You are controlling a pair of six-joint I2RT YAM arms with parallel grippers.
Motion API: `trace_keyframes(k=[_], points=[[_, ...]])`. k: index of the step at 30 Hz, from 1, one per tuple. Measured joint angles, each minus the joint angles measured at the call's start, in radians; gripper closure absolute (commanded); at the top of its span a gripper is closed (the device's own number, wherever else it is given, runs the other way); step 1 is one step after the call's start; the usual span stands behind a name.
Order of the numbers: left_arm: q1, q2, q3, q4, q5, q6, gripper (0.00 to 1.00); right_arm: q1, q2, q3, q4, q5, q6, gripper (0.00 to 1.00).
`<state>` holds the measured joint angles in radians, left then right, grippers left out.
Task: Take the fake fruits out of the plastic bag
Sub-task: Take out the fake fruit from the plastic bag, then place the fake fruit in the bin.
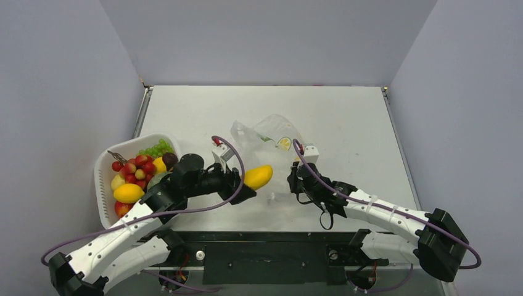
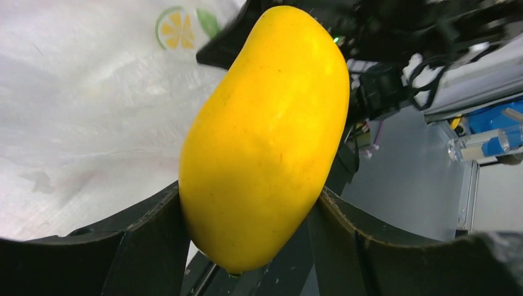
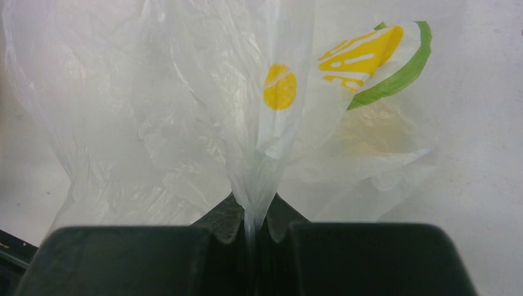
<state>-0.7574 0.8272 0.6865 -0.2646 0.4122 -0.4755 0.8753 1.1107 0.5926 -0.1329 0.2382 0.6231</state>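
from above, the left gripper point(image 1: 249, 182) reaches over the table point(image 1: 345, 117) with its fingers closed on a yellow mango point(image 1: 259, 177), held just beside the left side of the bag point(image 1: 266, 132). the bag is thin clear film, crumpled and standing up near the middle of the table, with a lemon print point(image 1: 284, 143) on its right side. the right gripper point(image 1: 296, 179) sits at the bag's near right edge; from this view i cannot tell how its fingers stand. a white basket point(image 1: 102, 169) lies at the left edge of the table, filled with other fruits point(image 1: 139, 171): red, yellow, green and one dark. in the left wrist view the mango fills the middle of the frame, wedged between the two black fingers point(image 2: 145, 240), one pressing on each side of its lower half, so the grip is only as wide as the fruit. behind it are the white film of the bag and dark parts of the right arm point(image 2: 401, 37). in the right wrist view the right gripper's fingers are pinched nearly together on a gathered fold of the bag, which fans upward from the pinch. the lemon print shows on the film, and a faint yellowish shape lies inside the bag at the right, too blurred to name.
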Motion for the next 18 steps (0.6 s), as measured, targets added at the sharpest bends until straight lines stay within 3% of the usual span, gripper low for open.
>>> trace_keyframes(k=[8,18], points=[[0.022,-0.124,0.229,-0.182,-0.193,0.071,1.00,-0.027,-0.031,-0.002,-0.020,0.002,-0.001,1.00],[0.026,-0.330,0.282,-0.447,-0.944,0.022,1.00,-0.039,-0.051,-0.004,-0.029,0.001,-0.002,1.00]])
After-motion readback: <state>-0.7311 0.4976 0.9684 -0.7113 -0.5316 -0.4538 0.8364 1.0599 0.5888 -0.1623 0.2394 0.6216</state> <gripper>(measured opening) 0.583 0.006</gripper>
